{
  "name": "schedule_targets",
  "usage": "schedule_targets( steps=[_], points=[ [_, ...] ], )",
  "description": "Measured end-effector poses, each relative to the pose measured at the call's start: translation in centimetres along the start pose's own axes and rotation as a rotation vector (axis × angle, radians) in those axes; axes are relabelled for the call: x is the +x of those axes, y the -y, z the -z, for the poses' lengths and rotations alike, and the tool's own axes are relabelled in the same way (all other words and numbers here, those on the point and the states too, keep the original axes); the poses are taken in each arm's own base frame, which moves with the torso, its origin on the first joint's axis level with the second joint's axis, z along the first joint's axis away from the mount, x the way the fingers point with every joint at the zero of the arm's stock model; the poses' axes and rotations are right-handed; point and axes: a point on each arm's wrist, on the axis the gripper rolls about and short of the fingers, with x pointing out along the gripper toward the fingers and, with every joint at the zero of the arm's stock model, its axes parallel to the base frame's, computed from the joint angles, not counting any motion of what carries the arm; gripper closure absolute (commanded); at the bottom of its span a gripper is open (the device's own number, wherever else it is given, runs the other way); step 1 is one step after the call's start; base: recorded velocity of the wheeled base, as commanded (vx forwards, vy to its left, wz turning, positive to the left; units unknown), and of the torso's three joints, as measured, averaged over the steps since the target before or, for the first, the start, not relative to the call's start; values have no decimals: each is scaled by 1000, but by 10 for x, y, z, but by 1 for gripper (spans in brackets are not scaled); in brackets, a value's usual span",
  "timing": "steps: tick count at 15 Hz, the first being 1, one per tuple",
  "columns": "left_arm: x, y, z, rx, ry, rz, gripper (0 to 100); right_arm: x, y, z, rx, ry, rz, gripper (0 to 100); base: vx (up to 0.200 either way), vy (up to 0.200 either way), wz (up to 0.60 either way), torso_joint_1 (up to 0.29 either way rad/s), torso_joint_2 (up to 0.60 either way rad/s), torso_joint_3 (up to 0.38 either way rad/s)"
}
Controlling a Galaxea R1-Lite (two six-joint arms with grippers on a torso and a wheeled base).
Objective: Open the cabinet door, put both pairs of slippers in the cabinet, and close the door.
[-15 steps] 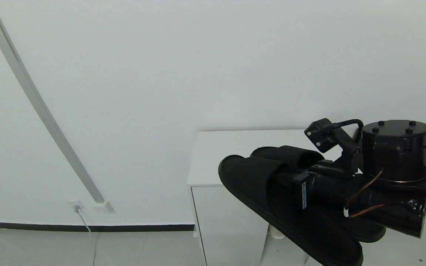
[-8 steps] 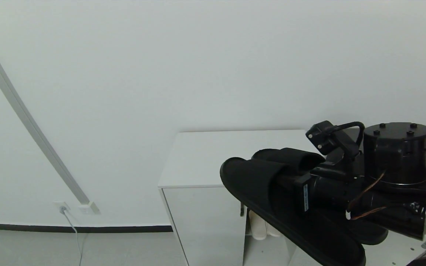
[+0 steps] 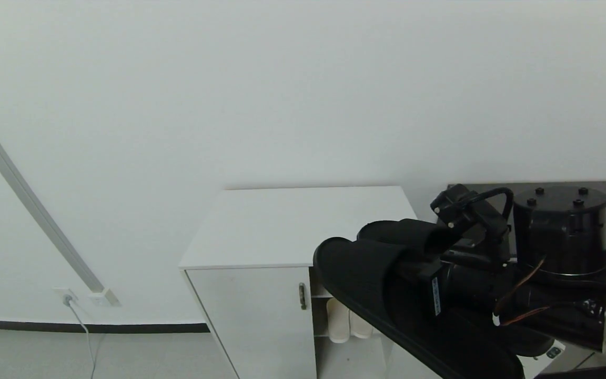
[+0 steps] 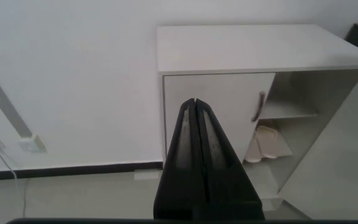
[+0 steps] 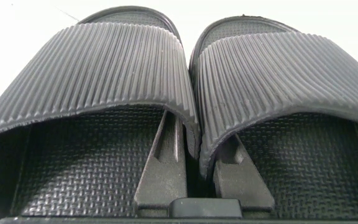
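Right gripper (image 3: 421, 271), head view: clamped on the black slippers (image 3: 366, 268), fingers buried between the pair
Slipper axis: toes forward and left, heels back toward the wrist, soles tilted down to the rear
Cabinet (image 3: 292, 226): ahead; left door (image 3: 250, 316) closed, right half open
Key relation: open bay lies forward of and below the toes, on the right arm's side, so that arm is nearer
White slippers (image 3: 347, 326): already inside, under the shelf (image 3: 321, 295)
Writing: label strip (image 3: 433, 297) on the gripper, too small to read
Left gripper (image 4: 195, 106), left wrist view: fingers pressed together, holding nothing, aimed at the closed door (image 4: 229, 93) beside its handle (image 4: 258, 107)
White pair (image 4: 269, 142): toes inward, in the lower bay
Right wrist view: fingers (image 5: 166, 162) sit under the ribbed straps, pinching the inner edges of the black slippers (image 5: 98, 68) together; no print visible
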Motion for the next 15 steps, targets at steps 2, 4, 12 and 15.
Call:
schedule_targets(
  steps=[2,4,12,15],
  points=[
    [0,0,0,4,0,0,100,0,-2,3,-6,-9,-6,100,0,0,0,0,0,0],
    [0,0,0,4,0,0,100,-1,-4,4,-7,-12,-12,100,0,0,0,0,0,0],
    [0,0,0,2,1,0,100,4,-9,11,-16,-30,-32,100,0,0,0,0,0,0],
    [0,0,0,2,0,2,100,4,-11,14,-19,-4,-43,100,0,0,0,0,0,0]
  ],
)
